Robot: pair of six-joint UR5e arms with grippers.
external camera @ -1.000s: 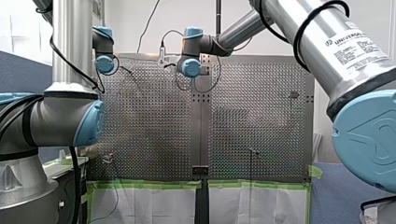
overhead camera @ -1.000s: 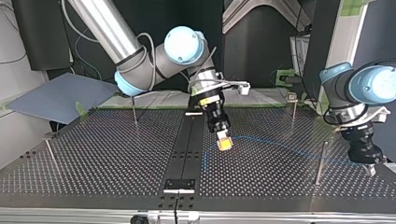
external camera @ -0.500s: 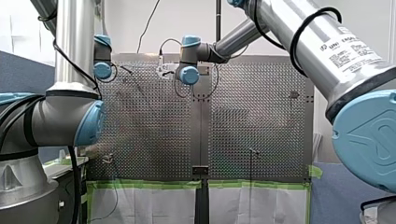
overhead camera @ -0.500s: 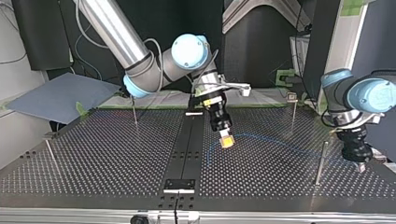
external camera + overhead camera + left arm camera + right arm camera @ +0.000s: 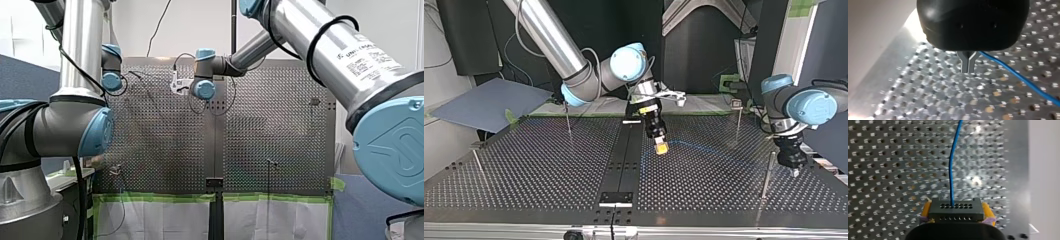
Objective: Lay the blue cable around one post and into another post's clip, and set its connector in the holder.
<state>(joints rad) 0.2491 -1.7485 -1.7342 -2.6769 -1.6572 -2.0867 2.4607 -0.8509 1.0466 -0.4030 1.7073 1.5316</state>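
My right gripper (image 5: 956, 208) has its jaws clamped on the connector (image 5: 956, 213), a dark grey rectangular block with two rows of small round holes in its face. The yellow pads (image 5: 926, 210) press on its two short ends. The blue cable (image 5: 951, 170), thin and smooth, leaves the top of the block and runs straight ahead over the table (image 5: 885, 170). In the top view this gripper hangs tilted well above the table, beside the black centre strip (image 5: 624, 155), and the cable shows faintly from it towards the view's right.

My left gripper (image 5: 968, 70) is a rounded black body with two slim metal fingers (image 5: 965, 64). Its jaws are together in a narrow Y. The cable meets them at the fork and none of it shows on the far side, so it looks pinched there. In the top view this gripper sits low, near a thin steel post (image 5: 767, 175) at the view's right. A further post behind it carries a small clip (image 5: 737, 104).

The table is bright metal sheet drilled in a regular grid, glinting under the light. In the front view green tape (image 5: 160, 197) edges its near side above a white sheet (image 5: 160, 220). A blue-grey panel (image 5: 489, 102) lies at the top view's left.
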